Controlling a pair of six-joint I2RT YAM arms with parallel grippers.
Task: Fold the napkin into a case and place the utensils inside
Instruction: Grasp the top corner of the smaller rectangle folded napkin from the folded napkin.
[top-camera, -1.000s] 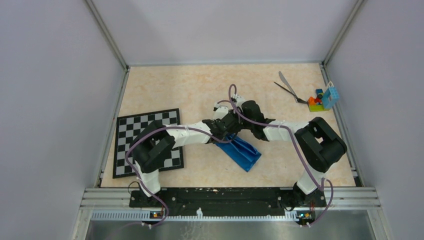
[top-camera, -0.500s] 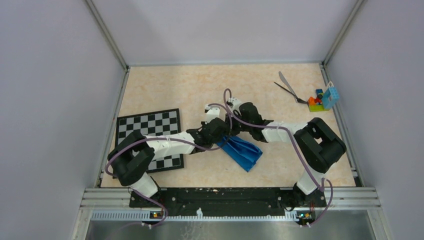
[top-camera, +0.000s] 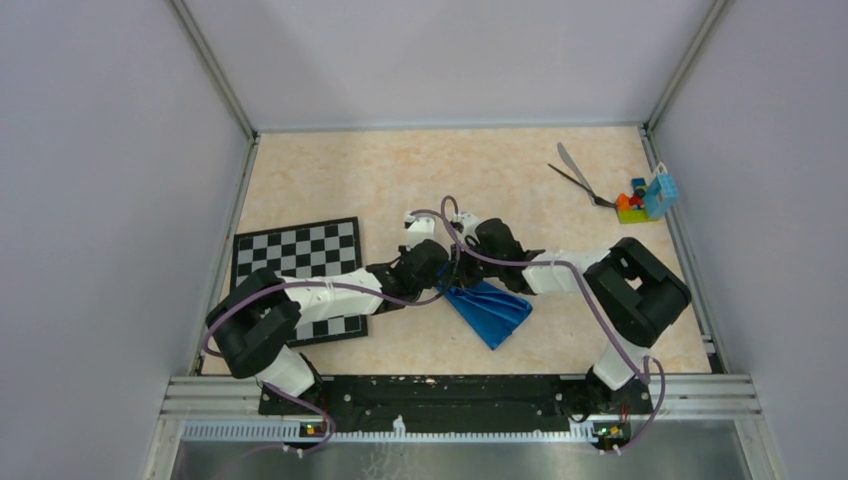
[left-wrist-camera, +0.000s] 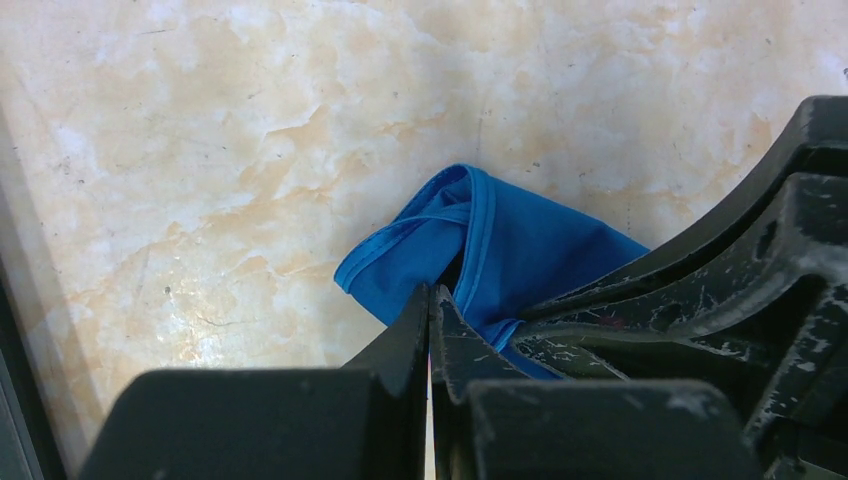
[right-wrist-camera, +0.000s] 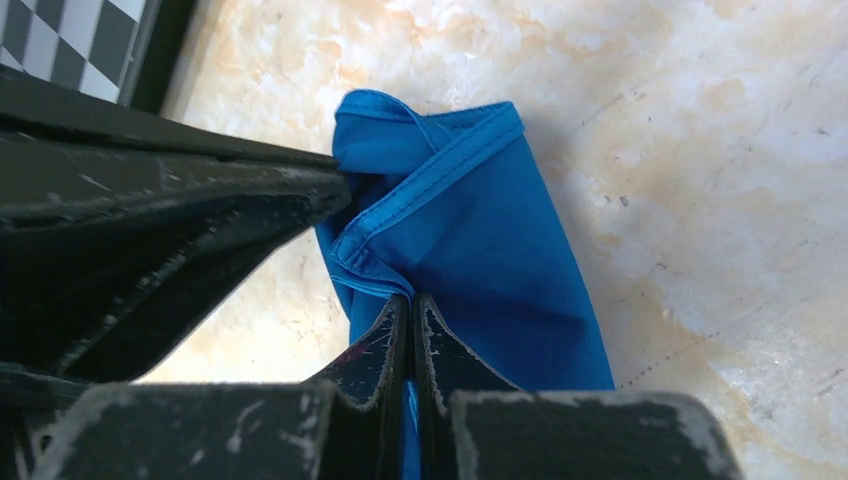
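1. Two claws meet above the middle of the table (top-camera: 400, 180), tip to tip at the far left end of the blue napkin (top-camera: 493, 310).
2. We see the left claw (left-wrist-camera: 430, 298) with its fingers pressed together, and their tips are at the napkin's open folds, with no cloth pinched between them.
3. We see the right claw (right-wrist-camera: 410, 305) closed just as tightly. A strip of blue cloth shows in the slit between its fingers, so it grips the napkin by its hemmed edge.
4. We find the napkin folded into a narrow, wedge-like oblong that runs from the claws toward the near right. Its gripped end is creased and gathered, and the rest lies flat on the table.
5. We see the chessboard (top-camera: 300, 255) to the left of the napkin, partly under the left arm and not touching the cloth.
6. We see a silver-grey knife (top-camera: 568, 160) and a thin black utensil (top-camera: 570, 178) well apart from the napkin, at the far right of the table. They form a narrow V, and its closed end lies just beside a heap of colourful toy blocks (top-camera: 640, 200).
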